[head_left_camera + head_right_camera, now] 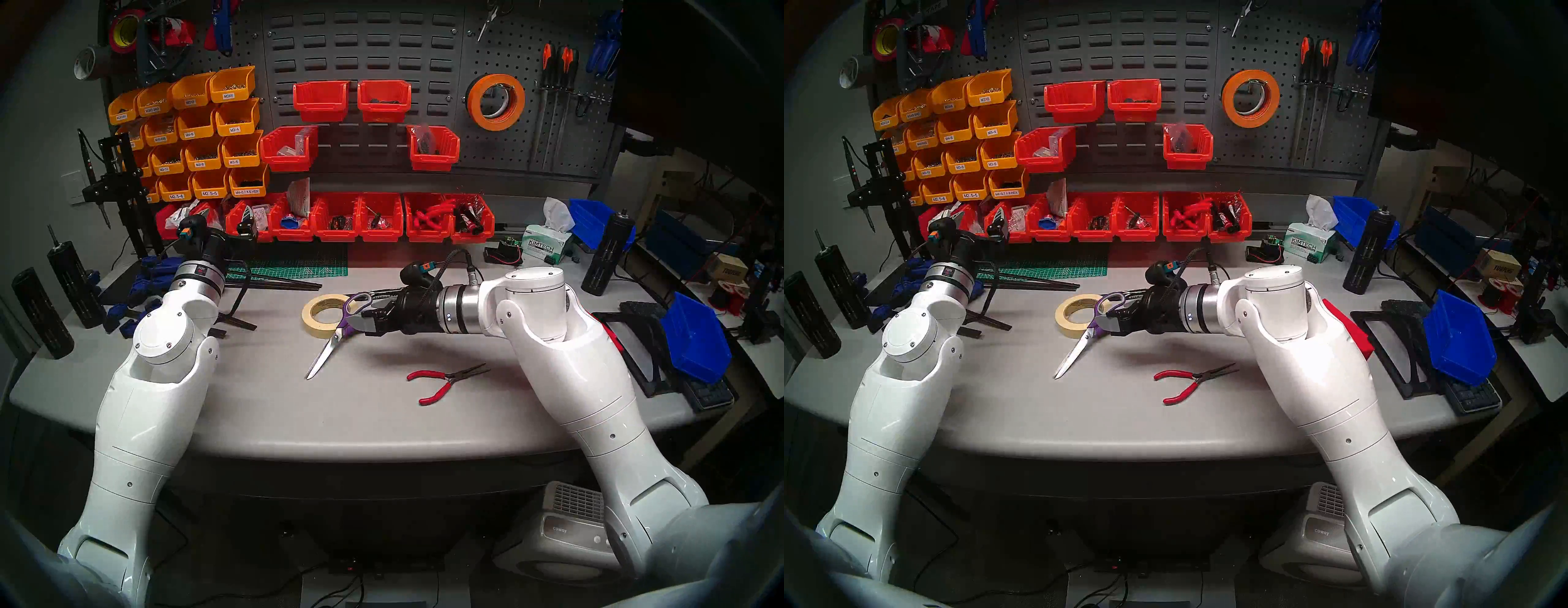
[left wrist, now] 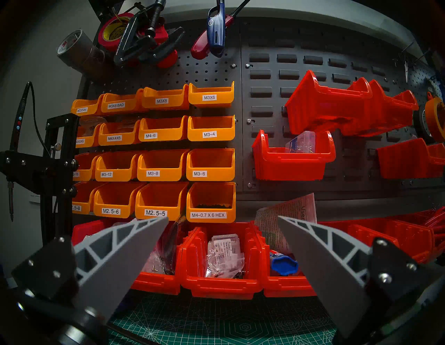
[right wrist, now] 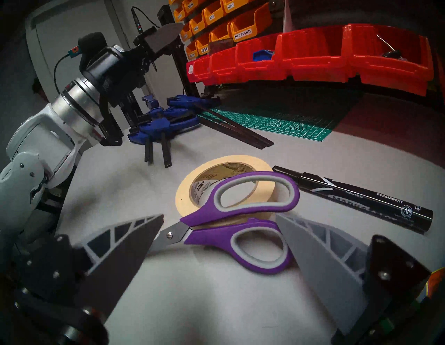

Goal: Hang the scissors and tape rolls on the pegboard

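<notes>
R gripper (image 3: 219,243) open, straddling scissors (image 3: 240,216) handles

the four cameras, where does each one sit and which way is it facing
Head stereo left: on the head, looking down over the table to the pegboard; both arms show.
Head stereo right: nearly the same picture.
Left wrist: faces the wall's yellow bins; open left gripper.
Right wrist: low over the table, at the scissors lying on the cream tape roll; open right gripper.
Shared: the head views also show scissors and roll.

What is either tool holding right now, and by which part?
Nothing. The right tool is open around the handles of the scissors, not clamped on them; the left tool is open and empty.
</notes>
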